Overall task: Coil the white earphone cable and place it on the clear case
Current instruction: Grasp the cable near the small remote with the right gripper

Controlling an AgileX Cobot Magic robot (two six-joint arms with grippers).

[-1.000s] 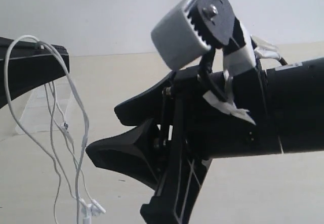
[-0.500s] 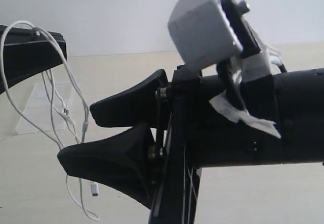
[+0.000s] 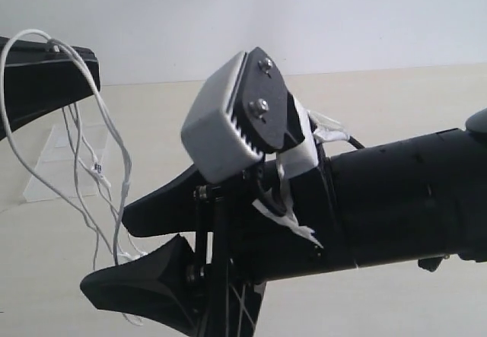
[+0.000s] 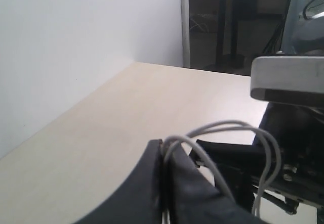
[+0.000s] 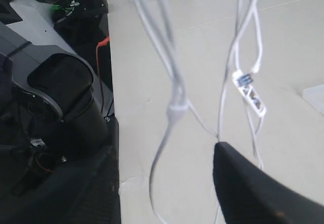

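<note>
- The left pincer is pinched tight on the white earphone cable, held up above the surface.
- Long loops of the cable hang down from it.
- The clear case sits on the surface behind the hanging strands.
- The right pincer is spread wide beside the strands, gripping nothing.

Bright, even, diffuse light, shadows faint, frames soft and grainy, near white earphone cable blurred, perhaps motion
</note>
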